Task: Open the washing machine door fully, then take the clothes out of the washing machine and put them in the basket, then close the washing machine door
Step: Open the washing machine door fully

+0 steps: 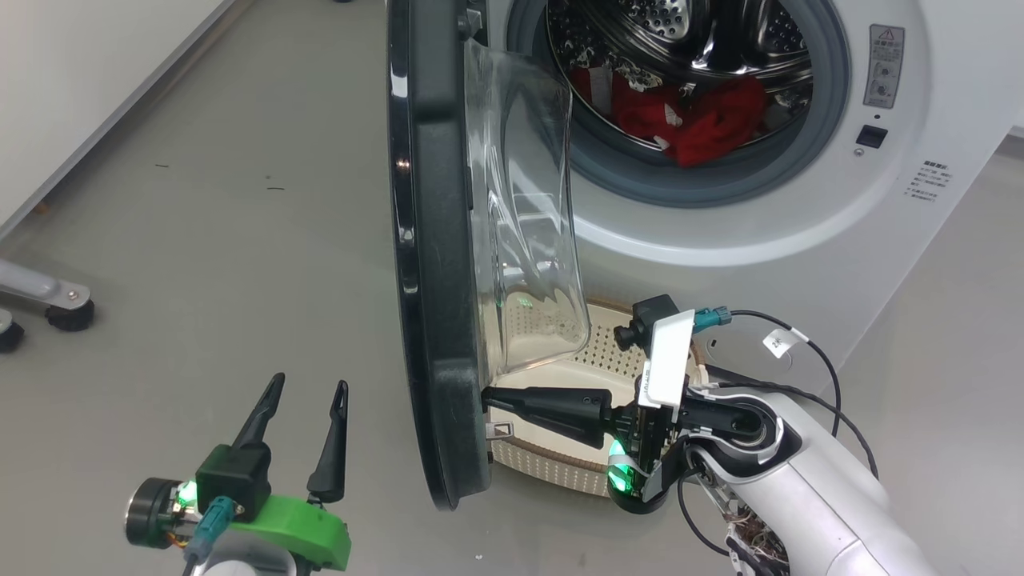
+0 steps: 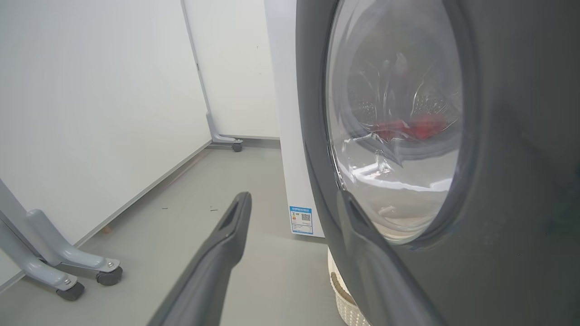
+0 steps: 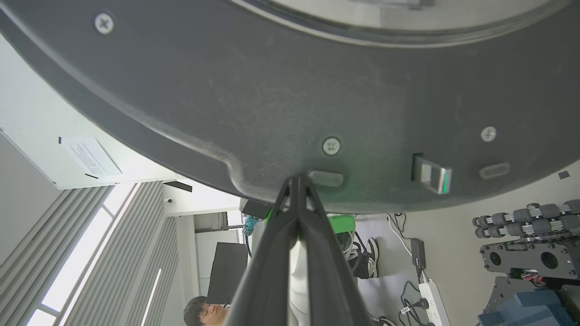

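At the washing machine (image 1: pixel 800 232), the door (image 1: pixel 432 280) stood part-open; right end effector (image 1: pixel 490 398) pressed together against its inner rim, left end effector (image 1: pixel 310 382) spread; clothes (image 1: pixel 704 120) lay in the drum (image 1: pixel 680 32), basket (image 1: pixel 544 468) unfilled.

The washing machine door (image 1: pixel 432 264) has a glossy black rim, clear glass bowl and grainy matt inner face. The drum (image 1: pixel 704 32) is shiny perforated steel, the clothes (image 1: pixel 712 120) soft red cloth, the basket (image 1: pixel 544 468) cream perforated plastic.
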`<state>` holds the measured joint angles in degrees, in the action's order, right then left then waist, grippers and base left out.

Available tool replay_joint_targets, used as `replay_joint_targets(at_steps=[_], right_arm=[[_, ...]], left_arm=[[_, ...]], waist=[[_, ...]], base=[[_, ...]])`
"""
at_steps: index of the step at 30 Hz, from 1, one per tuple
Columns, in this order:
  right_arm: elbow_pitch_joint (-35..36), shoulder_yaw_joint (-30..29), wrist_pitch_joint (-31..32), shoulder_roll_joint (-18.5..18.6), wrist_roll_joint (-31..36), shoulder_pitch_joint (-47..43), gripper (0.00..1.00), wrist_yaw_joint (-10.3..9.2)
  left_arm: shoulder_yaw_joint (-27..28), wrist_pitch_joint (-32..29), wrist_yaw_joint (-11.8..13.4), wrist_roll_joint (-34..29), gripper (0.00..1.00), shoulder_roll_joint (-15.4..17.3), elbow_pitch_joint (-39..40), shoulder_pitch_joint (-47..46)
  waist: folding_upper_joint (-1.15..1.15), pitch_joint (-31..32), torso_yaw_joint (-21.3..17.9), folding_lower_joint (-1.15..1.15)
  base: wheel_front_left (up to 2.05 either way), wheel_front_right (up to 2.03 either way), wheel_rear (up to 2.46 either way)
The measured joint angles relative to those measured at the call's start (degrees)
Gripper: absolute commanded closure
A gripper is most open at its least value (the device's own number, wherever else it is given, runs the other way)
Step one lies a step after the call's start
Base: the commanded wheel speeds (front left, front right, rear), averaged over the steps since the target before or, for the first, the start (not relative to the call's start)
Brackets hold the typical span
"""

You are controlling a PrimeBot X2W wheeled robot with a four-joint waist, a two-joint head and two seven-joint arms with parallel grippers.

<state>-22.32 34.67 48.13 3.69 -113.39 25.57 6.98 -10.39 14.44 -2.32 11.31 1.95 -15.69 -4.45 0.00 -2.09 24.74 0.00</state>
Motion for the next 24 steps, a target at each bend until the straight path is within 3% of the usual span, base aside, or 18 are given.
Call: replay_joint_targets(at_steps=[7, 18, 19, 20, 21, 24], right_arm=[[0.51, -1.94, -2.32, -0.12, -0.04, -0.05, 1.0, 0.0], [3.8, -11.48, -9.89, 0.64, 1.54, -4.77, 1.0, 0.0], [4.13, -12.4, -10.74, 1.07, 1.96, -5.26, 0.79, 0.0], [4.61, -13.26, -11.66, 1.63, 2.53, -5.84, 0.18, 0.0], [5.14, -14.15, -12.93, 2.19, 3.72, -6.48, 0.0, 0.0], [5.83, -15.8, -16.6, 3.89, 7.89, -8.61, 0.0, 0.0]], left_arm=[[1.29, 0.0, 0.03, 0.0, 0.0, 0.01, 0.91, 0.06], [2.02, 0.0, 0.1, 0.0, 0.0, 0.02, 1.37, 0.3], [2.11, 0.0, 0.11, 0.01, 0.0, 0.02, 1.38, 0.35], [2.04, 0.0, 0.11, 0.01, 0.0, 0.02, 1.37, 0.37], [1.91, 0.0, 0.11, 0.01, 0.0, 0.02, 1.36, 0.37], [1.93, 0.0, 0.11, 0.01, 0.0, 0.02, 1.34, 0.4]], waist=[[0.0, -0.33, -1.26, 0.0], [0.0, -0.87, -3.89, 0.0], [0.0, -0.93, -4.11, 0.0], [0.0, -0.96, -4.31, 0.0], [0.0, -1.01, -4.45, 0.0], [0.0, -0.98, -4.77, 0.0]], base=[[0.0, 0.0, 0.0], [0.0, 0.0, 0.0], [0.0, 0.0, 0.0], [0.0, 0.0, 0.0], [0.0, 0.0, 0.0], [0.0, 0.0, 0.0]])
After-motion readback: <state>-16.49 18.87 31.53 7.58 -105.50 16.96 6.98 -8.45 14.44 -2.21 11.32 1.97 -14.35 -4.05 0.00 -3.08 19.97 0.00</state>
